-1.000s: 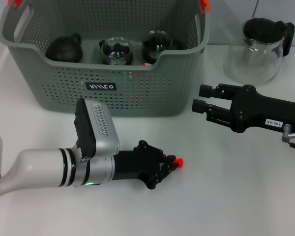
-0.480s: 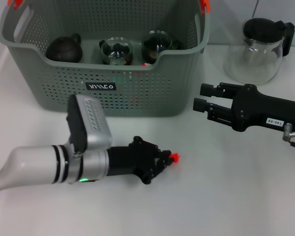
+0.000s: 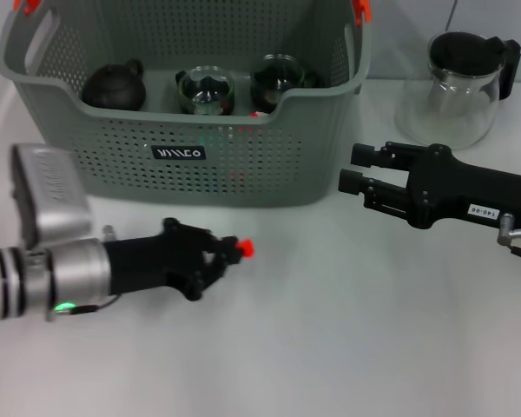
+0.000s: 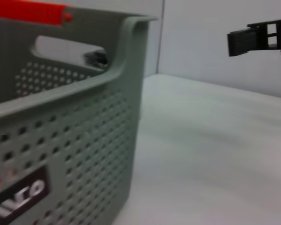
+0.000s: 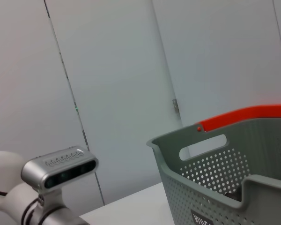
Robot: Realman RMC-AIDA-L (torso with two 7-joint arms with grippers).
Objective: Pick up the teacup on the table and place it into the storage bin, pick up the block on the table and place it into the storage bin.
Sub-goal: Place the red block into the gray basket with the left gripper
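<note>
Nearest the robot, the left gripper lies low over the white table, in front of the bin's front wall, its fingers closed on a small orange-red block that shows at their tip. To the right and a little farther off, the right gripper hangs above the table just beside the bin's right front corner, its two fingers apart and holding nothing; the left wrist view shows it as a dark shape well off past the bin's corner. The bin stands behind the left gripper, a grey-green perforated basket with a black label on its front wall and orange clips on its rim. Inside it, along the bottom, sit a dark teapot on the left, a glass teacup in the middle and a second glass cup to its right, close together. A small red thing shows beside the second cup; what it is I cannot tell. Farthest right, apart from the bin, stands a glass pitcher with a black lid.
</note>
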